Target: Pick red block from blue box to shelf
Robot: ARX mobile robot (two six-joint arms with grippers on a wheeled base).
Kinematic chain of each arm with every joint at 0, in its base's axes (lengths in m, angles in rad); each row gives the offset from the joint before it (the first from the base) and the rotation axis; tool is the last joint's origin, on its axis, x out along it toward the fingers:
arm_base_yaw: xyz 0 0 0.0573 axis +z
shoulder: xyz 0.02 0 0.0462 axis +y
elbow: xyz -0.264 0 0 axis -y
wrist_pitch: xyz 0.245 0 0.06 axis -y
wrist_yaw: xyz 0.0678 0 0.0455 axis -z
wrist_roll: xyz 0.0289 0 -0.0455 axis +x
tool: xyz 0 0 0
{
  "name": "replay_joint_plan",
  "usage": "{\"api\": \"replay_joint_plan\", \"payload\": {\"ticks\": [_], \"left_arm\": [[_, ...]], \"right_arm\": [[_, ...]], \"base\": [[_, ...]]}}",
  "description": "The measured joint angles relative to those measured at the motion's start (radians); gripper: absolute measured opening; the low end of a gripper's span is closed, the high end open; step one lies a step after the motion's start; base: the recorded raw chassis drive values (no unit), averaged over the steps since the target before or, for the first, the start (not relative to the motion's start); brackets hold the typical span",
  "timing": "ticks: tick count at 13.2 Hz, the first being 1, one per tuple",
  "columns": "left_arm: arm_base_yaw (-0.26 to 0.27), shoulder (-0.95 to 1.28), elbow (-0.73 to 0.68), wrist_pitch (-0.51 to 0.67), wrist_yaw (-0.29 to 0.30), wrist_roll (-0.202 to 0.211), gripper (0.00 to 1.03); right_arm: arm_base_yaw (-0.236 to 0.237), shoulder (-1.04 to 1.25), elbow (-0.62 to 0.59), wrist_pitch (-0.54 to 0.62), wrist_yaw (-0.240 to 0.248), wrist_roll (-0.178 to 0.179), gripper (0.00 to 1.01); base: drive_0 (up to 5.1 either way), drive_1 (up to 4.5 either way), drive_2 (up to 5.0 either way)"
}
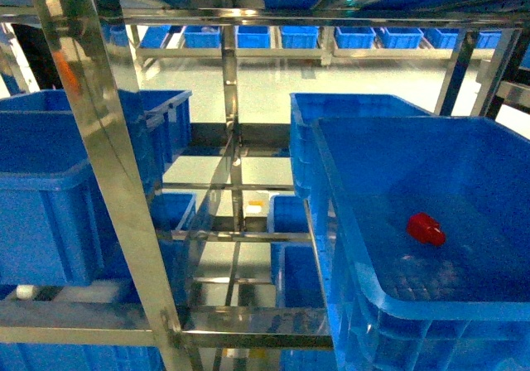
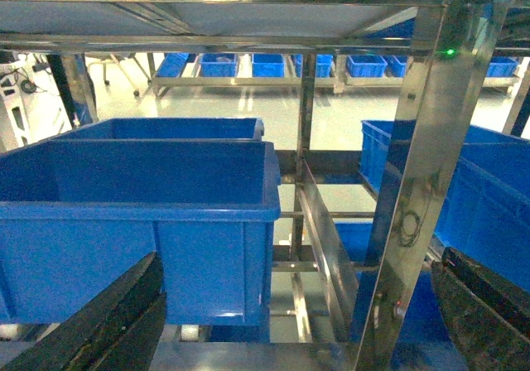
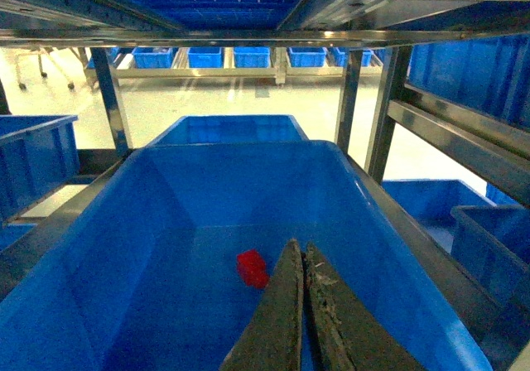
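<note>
The right gripper [image 3: 300, 259] is seen from its own wrist camera as two dark fingers [image 3: 281, 321] that lie pressed together, with only a thin line between them, so it is closed and nothing is held between them. Its tips hang above the floor of the blue box [image 3: 149, 189], just to the right of the red block [image 3: 252, 268], and they seem not to touch it, though the gap is hard to judge. The red block lies on the bottom of this box, near the middle, and it looks tipped on its side. In the head view the same red block [image 1: 426, 228] rests on the floor of the blue box [image 1: 348, 247], which stands at the right side on a level of the shelf [image 1: 108, 180]; neither gripper shows in that view. The left gripper [image 2: 290, 321] shows only as two dark fingers [image 2: 108, 325] at the lower corners of the left wrist view, wide apart from each other, so it is open and it holds nothing. Between them I see a dark blue crate [image 2: 141, 214] on the shelf and a shiny upright [image 2: 422, 180] of the shelf at the right. More blue crates [image 1: 298, 36] stand in a row on the floor far behind.
</note>
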Motion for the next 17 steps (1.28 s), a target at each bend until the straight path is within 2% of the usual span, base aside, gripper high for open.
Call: {"api": "replay_joint_plan", "payload": {"ticks": [9,17], "left_arm": [[0.0,0.0,0.0,0.0,0.0,0.0,0.98],[0.0,0.0,0.0,0.0,0.0,0.0,0.98]], "right_arm": [[0.0,-0.462,-0.025,-0.416,-0.008,0.0,0.02],[0.0,-0.643,-0.025,-0.594,-0.008,0.0,0.02]], "base": [[0.0,0.0,0.0],[0.0,0.0,0.0]]}}
